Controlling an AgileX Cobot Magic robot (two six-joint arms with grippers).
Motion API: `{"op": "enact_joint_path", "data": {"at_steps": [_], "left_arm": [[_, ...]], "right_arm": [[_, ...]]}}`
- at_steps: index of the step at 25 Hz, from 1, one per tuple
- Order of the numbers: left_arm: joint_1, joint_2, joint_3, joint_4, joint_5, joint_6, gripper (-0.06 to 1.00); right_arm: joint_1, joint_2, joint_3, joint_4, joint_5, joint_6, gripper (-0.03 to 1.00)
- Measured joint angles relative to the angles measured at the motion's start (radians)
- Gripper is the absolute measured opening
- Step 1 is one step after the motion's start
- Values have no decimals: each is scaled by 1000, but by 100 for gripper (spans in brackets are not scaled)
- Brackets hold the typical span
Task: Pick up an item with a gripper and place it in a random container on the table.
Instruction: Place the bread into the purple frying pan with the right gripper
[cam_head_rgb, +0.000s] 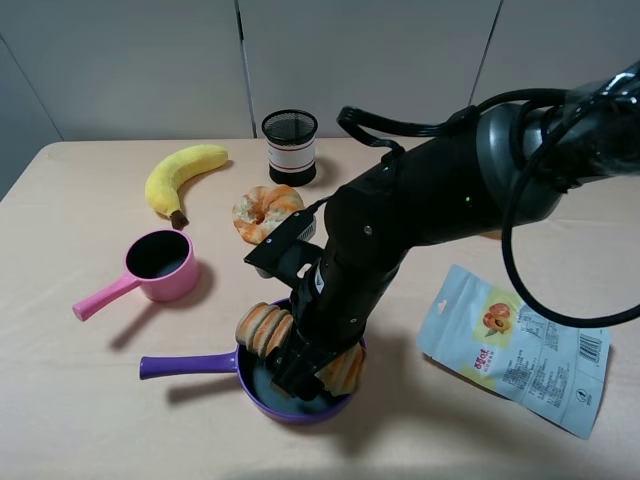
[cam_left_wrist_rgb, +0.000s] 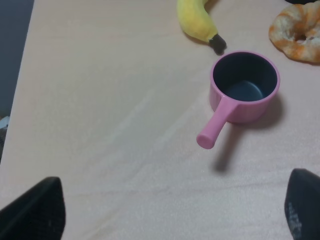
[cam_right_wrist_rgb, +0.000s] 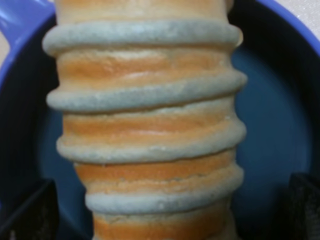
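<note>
The long tan ribbed bread roll lies across the purple frying pan, which stands near the front of the beige table. Its two ends stick out on either side of my right arm. My right gripper is down in the pan over the roll's middle. In the right wrist view the roll fills the frame above the pan's dark inside. The right gripper has its fingers spread wide, with gaps to the roll on both sides. My left gripper is open and empty above bare table.
A pink saucepan stands left of the pan and also shows in the left wrist view. A banana, a donut and a black mesh cup sit behind it. A snack pouch lies at the right.
</note>
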Motion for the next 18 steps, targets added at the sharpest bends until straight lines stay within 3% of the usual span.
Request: {"op": "enact_joint_path", "data": {"at_steps": [6,18], "left_arm": [[0,0,0,0,0,0,88],[0,0,0,0,0,0,88]], "right_arm": [[0,0,-11,-2,33,9,69],[0,-36,-182,-72,251,12,69]]}}
